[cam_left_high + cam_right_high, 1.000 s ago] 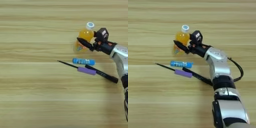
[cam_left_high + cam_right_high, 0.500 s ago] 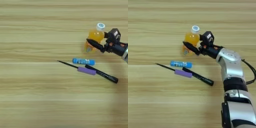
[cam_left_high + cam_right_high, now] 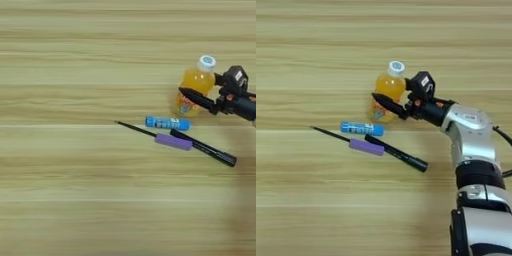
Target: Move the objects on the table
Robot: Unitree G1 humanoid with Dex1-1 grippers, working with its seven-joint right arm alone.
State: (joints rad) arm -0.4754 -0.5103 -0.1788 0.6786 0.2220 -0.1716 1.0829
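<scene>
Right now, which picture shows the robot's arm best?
The right eye view: the whole silver arm shows, from the bottom edge up to the tool at the bottle. The left eye view shows only the tool and a bit of wrist at the right edge.

My gripper [image 3: 390, 102] reaches in from the right, 1 finger [image 3: 197, 98] lying across the near side of the bottle [image 3: 386, 96] standing on the table [image 3: 311, 195]. Nearer me and left sits the tube [image 3: 362, 129]; just before it, the pen [image 3: 388, 149] runs left to right, the cylinder [image 3: 366, 147] touching it.
</scene>
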